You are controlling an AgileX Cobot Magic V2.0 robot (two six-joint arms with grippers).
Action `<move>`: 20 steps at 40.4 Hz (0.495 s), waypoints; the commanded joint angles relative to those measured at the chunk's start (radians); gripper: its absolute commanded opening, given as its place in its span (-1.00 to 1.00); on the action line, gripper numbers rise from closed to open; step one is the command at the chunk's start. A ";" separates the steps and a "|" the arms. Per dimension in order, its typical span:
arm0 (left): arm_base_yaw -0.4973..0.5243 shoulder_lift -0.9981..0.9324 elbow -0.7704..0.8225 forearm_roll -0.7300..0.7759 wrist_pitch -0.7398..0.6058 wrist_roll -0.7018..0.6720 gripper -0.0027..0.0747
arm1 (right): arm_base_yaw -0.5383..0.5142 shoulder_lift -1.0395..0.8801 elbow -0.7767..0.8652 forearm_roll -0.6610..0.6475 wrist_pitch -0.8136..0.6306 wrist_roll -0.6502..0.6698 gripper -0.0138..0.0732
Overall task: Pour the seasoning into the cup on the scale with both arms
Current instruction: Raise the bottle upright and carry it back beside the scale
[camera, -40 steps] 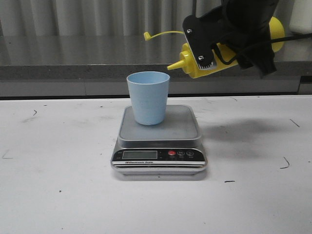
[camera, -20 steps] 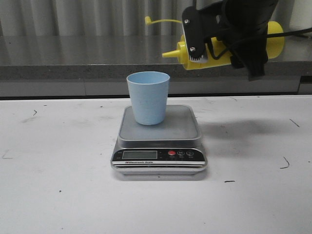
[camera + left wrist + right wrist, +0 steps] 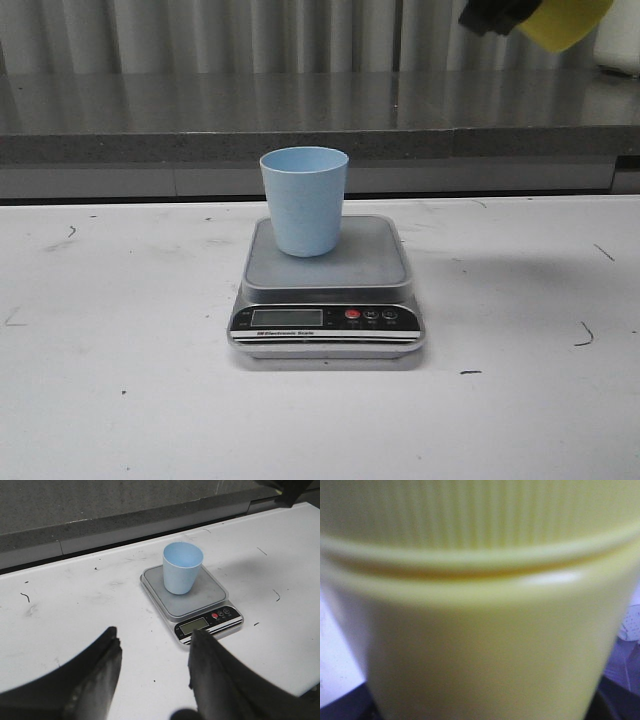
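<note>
The pale blue cup (image 3: 304, 200) stands upright on the silver scale (image 3: 326, 275) at the table's middle; both also show in the left wrist view, the cup (image 3: 182, 574) on the scale (image 3: 192, 600). My right gripper is almost out of the front view at the top right, where a black bit (image 3: 488, 14) and the yellow seasoning bottle's base (image 3: 565, 20) show. The bottle (image 3: 480, 605) fills the right wrist view, held close; the fingers are hidden. My left gripper (image 3: 152, 655) is open and empty, high above the table short of the scale.
A grey counter ledge (image 3: 300, 130) runs behind the white table (image 3: 120, 380). A white object (image 3: 618, 40) stands at the far right on the ledge. The table top has small dark marks (image 3: 585, 335).
My right gripper has tilted the bottle back from the cup and lifted it up and right, nearly out of the front view. The cup and scale have not moved.
</note>
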 commanded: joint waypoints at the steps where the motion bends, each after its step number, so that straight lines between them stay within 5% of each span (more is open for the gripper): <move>1: 0.002 0.007 -0.026 -0.003 -0.082 -0.009 -0.12 | -0.041 -0.124 0.032 -0.043 -0.074 0.090 0.12; 20: 0.002 0.007 -0.026 -0.003 -0.082 -0.009 -0.12 | -0.442 -0.277 0.395 -0.036 -0.788 0.442 0.12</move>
